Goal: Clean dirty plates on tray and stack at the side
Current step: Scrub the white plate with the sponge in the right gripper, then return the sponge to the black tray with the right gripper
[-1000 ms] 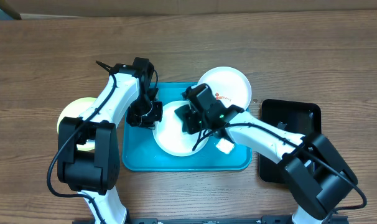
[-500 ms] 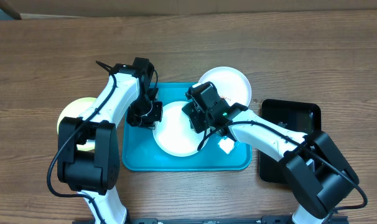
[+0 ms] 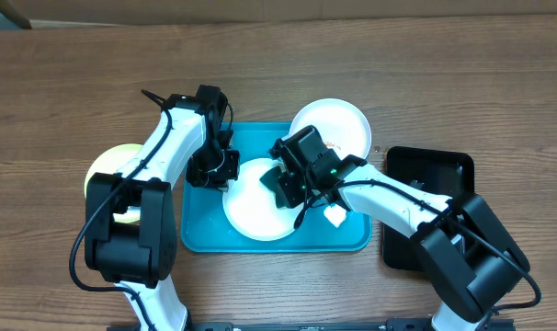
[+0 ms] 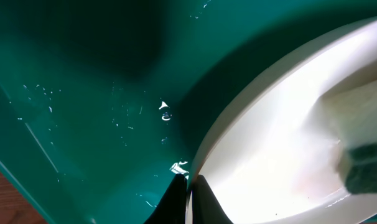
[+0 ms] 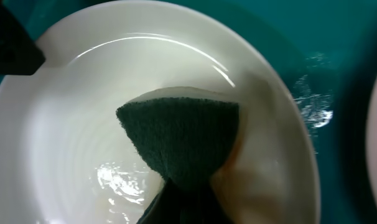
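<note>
- The right pincer (image 5: 179, 196) is pressed together on a dark green sponge (image 5: 182, 140), whose face lies flat on the well of the white plate (image 3: 246, 207) in the middle of the tray (image 3: 200, 230).
- Over the last second this pincer goes a little to the right across the plate and then comes back left and nearer. This reads as one stroke of scrubbing, not a lift-off.
- The plate itself sits slightly further left and nearer on the tray than a second ago, so the rubbing drags it along.
- The left pincer (image 4: 187, 194) has not moved. It is pinching the plate's left rim, its tips closed over the edge, and the left arm holds the same pose throughout.
- In the right wrist view the well looks wet and glossy, with only a faint tan tint beside the sponge. I judge this plate nearly clean, though the sponge hides part of it.
- A second white plate (image 3: 343, 124) rests at the far right corner of the tray, overlapping its rim, and a small orange-red smear (image 3: 331, 144) shows on it. It is not yet cleaned.
- A green-rimmed plate (image 3: 104, 165) lies on the surface (image 3: 76, 74) to the left of the tray, partly hidden by the left arm. That is probably where the stack starts.
- The task seems about midway, with this plate still to be lifted out and stacked and the far one still to be scrubbed.
</note>
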Controlling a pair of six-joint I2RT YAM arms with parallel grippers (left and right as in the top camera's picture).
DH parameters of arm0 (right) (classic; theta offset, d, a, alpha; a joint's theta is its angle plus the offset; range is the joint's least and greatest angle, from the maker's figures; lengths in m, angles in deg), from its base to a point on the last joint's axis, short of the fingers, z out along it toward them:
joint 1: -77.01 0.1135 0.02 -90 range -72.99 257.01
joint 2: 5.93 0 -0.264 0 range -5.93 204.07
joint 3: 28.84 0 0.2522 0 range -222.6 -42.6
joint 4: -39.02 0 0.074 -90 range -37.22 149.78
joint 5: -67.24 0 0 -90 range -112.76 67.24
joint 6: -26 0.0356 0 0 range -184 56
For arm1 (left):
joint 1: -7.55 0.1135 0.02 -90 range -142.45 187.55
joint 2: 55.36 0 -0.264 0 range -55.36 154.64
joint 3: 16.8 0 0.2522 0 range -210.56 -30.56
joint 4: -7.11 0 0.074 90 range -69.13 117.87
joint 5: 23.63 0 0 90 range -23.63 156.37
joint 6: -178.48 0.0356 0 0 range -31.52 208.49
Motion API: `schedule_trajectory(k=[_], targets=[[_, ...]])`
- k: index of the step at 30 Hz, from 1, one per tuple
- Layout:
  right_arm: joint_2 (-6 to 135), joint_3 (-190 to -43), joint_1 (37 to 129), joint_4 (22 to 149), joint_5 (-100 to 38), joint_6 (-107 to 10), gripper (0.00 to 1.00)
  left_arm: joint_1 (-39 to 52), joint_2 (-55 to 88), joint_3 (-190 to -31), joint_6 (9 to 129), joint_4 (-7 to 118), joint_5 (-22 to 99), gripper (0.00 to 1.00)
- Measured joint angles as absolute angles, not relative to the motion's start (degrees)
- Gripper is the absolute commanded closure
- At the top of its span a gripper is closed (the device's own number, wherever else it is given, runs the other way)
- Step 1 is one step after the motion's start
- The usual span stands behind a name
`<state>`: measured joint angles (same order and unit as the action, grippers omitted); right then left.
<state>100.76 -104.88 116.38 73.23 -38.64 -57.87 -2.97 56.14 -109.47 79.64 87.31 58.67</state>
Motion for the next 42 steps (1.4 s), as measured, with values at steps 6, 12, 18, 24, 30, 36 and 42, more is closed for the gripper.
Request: schedule_trajectory(k=[6,12,18,24,30,36,42], targets=[[101.39,-104.84,117.3,74.06,-46.92,-57.83,0.96,-2.97,56.14,-109.47,79.67,87.29,58.63,0.96],[101.5,-104.92,117.34,77.64,-50.25,-57.83,0.96,-2.97,56.14,-109.47,79.64,87.29,58.38,0.96],[101.5,-110.85,117.04,86.93,-45.87,-57.85,0.96,-2.97,56.14,-109.47,79.62,87.05,57.99,0.96],[100.8,-120.18,114.48,92.9,-39.84,-57.81,0.96,-2.97,56.14,-109.47,79.64,87.05,57.99,0.96],[97.28,-123.02,108.32,95.89,-37.42,-56.36,0.96,-2.97,56.14,-109.47,79.64,87.05,57.99,0.96],[94.49,-123.06,100.86,106.19,-36.72,-55.01,0.96,-2.97,56.14,-109.47,79.62,86.94,57.99,0.96],[94.22,-123.06,94.24,116.66,-34.95,-53.22,0.96,-2.97,56.14,-109.47,79.64,86.91,57.99,0.96]])
